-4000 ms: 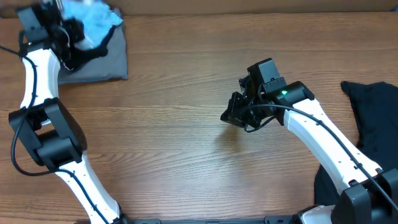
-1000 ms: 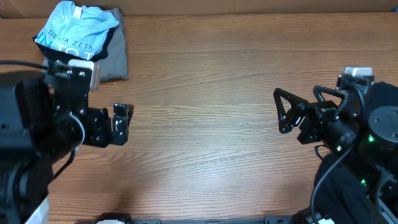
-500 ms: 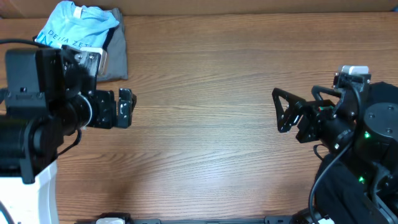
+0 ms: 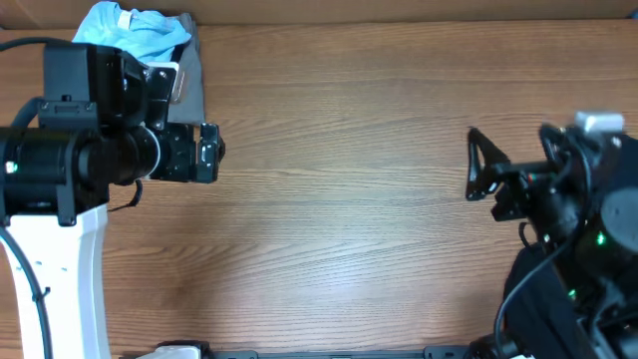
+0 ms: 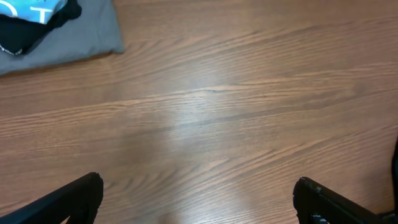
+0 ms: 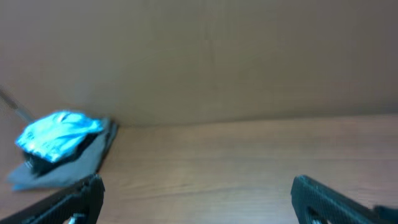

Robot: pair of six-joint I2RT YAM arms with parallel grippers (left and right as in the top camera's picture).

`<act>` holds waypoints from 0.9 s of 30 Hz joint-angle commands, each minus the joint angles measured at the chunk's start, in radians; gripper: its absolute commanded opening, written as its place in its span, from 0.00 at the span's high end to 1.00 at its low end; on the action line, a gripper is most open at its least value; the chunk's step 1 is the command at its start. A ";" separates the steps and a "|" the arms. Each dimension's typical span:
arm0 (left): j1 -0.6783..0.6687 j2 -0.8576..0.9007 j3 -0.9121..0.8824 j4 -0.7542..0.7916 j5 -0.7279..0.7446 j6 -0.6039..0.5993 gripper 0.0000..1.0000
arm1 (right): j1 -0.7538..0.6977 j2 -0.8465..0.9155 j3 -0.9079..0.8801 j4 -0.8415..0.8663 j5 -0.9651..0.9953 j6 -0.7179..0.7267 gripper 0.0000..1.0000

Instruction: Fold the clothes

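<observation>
Both jaws wide apart, nothing between

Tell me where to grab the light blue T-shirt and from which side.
Pinch the light blue T-shirt at its crumpled edge nearest the middle of the table, coming from above with the left gripper, open nearby. It lies bunched atop a gray garment.

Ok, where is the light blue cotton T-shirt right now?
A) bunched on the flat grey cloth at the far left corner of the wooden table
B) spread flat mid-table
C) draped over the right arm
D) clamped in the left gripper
A: the light blue T-shirt lies bunched on the flat grey cloth at the far left corner of the wooden table, while the left gripper and right gripper both stand open and empty.
</observation>
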 commanded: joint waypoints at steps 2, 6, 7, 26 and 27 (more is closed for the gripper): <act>-0.006 0.027 -0.003 0.000 -0.005 -0.017 0.00 | -0.073 -0.150 -0.282 0.130 -0.069 -0.038 0.00; -0.006 0.047 -0.003 0.002 -0.005 -0.017 0.00 | -0.109 -0.288 -0.493 0.172 -0.068 -0.037 0.00; -0.006 0.052 -0.003 0.002 -0.005 -0.017 0.00 | -0.120 -0.328 -0.544 0.175 -0.068 -0.037 0.00; -0.008 0.078 -0.003 0.002 -0.005 -0.017 0.00 | -0.148 -0.781 -1.255 0.700 -0.135 -0.031 0.00; -0.008 0.078 -0.003 0.002 -0.005 -0.017 0.00 | -0.148 -0.781 -1.254 0.701 -0.135 -0.030 0.00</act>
